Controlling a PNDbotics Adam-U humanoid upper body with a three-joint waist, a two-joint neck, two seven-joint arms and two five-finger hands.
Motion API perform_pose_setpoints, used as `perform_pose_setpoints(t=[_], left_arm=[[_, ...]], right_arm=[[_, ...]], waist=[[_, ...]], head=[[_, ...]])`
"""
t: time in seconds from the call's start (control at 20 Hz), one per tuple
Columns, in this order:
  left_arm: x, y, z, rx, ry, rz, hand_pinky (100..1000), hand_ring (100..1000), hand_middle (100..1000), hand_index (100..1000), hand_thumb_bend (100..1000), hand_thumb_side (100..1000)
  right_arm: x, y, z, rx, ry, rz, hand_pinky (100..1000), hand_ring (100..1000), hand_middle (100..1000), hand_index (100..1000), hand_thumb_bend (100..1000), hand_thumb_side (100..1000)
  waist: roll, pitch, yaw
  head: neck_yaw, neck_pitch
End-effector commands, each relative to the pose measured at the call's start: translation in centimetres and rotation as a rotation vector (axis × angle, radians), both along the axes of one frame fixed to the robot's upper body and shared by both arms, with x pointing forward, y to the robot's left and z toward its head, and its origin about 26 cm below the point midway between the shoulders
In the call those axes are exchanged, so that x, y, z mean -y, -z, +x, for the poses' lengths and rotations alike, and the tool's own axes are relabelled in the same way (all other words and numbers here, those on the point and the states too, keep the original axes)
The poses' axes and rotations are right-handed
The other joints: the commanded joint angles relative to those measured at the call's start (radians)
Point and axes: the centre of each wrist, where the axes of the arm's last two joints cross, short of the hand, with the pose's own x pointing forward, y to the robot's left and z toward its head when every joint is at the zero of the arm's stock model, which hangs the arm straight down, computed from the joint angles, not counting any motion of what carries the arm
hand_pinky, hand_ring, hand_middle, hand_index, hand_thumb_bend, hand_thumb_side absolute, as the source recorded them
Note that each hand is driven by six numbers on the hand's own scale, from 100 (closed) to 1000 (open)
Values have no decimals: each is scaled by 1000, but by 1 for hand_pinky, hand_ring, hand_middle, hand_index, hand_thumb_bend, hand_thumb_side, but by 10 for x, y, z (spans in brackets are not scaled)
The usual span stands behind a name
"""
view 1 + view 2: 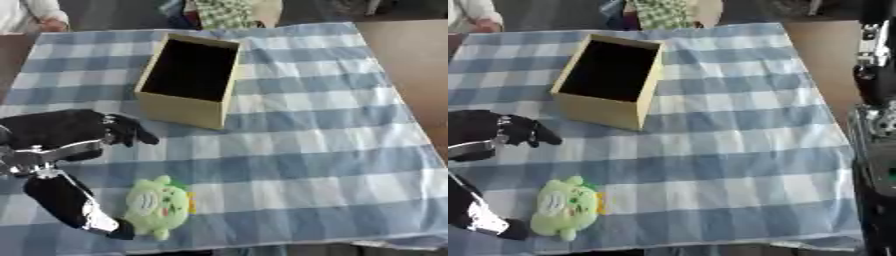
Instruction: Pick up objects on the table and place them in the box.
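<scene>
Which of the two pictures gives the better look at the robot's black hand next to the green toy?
The left eye view: the left hand shows nearly whole beside the green plush toy. The right eye view cuts it off at the edge.

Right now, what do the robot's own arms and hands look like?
The left hand is black, with bulky black fingers and silver joints. One black finger with a silver-white joint shows at the lower left. At the right edge, the right arm shows as black and silver-grey parts; its hand is only partly visible.
</scene>
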Motion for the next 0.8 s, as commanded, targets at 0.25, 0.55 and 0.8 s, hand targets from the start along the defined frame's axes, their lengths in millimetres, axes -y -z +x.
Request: perform_pose_setpoints(t=[0.25, 0.55, 0.8], left_arm=[[3, -1, -4, -8, -20, 26, 739, 795, 843, 951, 524, 441], [6, 4, -5, -35, -35, 24, 738, 791, 844, 950, 481, 412], [8, 8, -6, -92, -41, 24, 745, 794, 848, 953, 500, 426]], right_arm=[[0, -8, -1, 21, -8, -12, 777, 609, 586, 771, 100, 757], [-1, -8, -1, 22, -9, -10, 777, 609, 586, 771, 100, 756], [-1, -8, -1, 22, -11, -7, 776, 609, 585, 771, 100, 756]], waist=[[1, -14, -2], [1, -12, -4], [2, -12, -6]], head=[[-3, 7], [-2, 7], [-2, 7]])
